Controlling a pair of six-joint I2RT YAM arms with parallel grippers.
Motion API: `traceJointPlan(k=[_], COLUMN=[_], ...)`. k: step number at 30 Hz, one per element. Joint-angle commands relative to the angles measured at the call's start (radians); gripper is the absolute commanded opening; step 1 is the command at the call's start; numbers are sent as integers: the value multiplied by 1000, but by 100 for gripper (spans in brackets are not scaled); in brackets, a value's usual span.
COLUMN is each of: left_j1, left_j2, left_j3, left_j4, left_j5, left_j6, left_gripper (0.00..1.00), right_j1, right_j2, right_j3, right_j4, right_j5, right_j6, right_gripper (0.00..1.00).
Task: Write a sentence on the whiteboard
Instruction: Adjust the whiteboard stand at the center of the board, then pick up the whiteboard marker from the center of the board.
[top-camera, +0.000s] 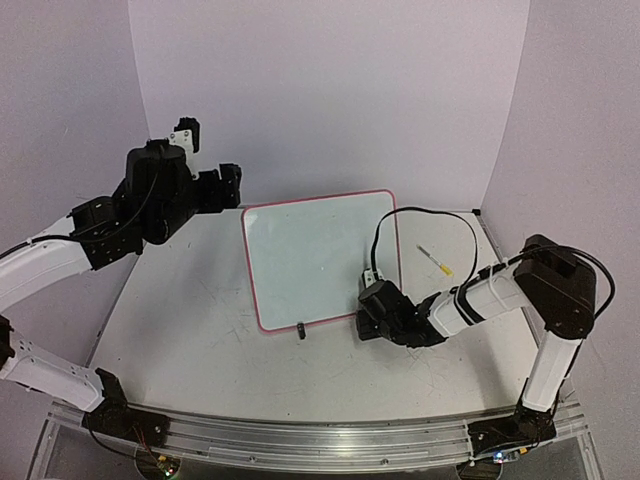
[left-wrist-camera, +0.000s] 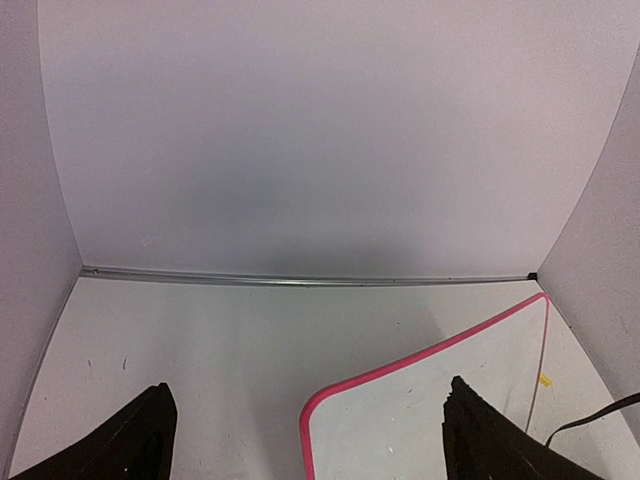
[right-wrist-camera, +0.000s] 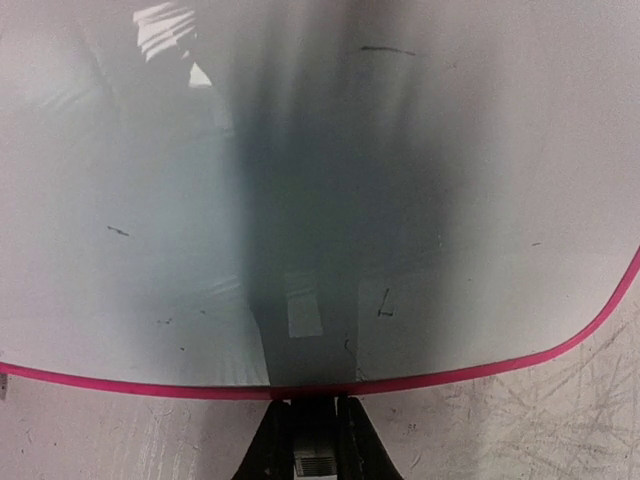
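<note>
The whiteboard (top-camera: 318, 258) lies on the table, pink-framed, its face blank apart from a few small dark marks. No yellow-green sentence shows on it. My right gripper (top-camera: 368, 316) is at the board's near right edge, its fingers (right-wrist-camera: 270, 445) closed close together on a black clip foot at the pink frame (right-wrist-camera: 150, 384). The other clip foot (top-camera: 300, 330) stands free. My left gripper (top-camera: 232, 186) hangs open and empty above the board's far left corner (left-wrist-camera: 318, 405); the gripper (left-wrist-camera: 312, 430) is spread wide.
A thin marker with a yellow end (top-camera: 436, 262) lies on the table right of the board. A black cable (top-camera: 430, 214) loops over the right arm. White walls close the back and sides. Grey scratch marks cover the tabletop (top-camera: 190, 310).
</note>
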Motion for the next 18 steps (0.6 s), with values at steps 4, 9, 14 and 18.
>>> traceJointPlan(k=[4,9,14,18], left_j1=[6,6,7,7], left_j2=[29,61,82,94], left_j3=[52,75,98,101], left_j4=[6,6,8,11], left_j5=[-8,7,31,38], left_j6=[-15,-14,-9,-2], left_gripper=[93,94,94,96], right_j1=[39,39,40,39], right_j2=[-54,-87,-223,-453], right_j3=[-18,-35,-75,-142], right_j4=[-89,-94,-137,-190], right_j5=[21,32,18,28], right_j6=[65,65,40,-33], right_gripper=[2,25,54,79])
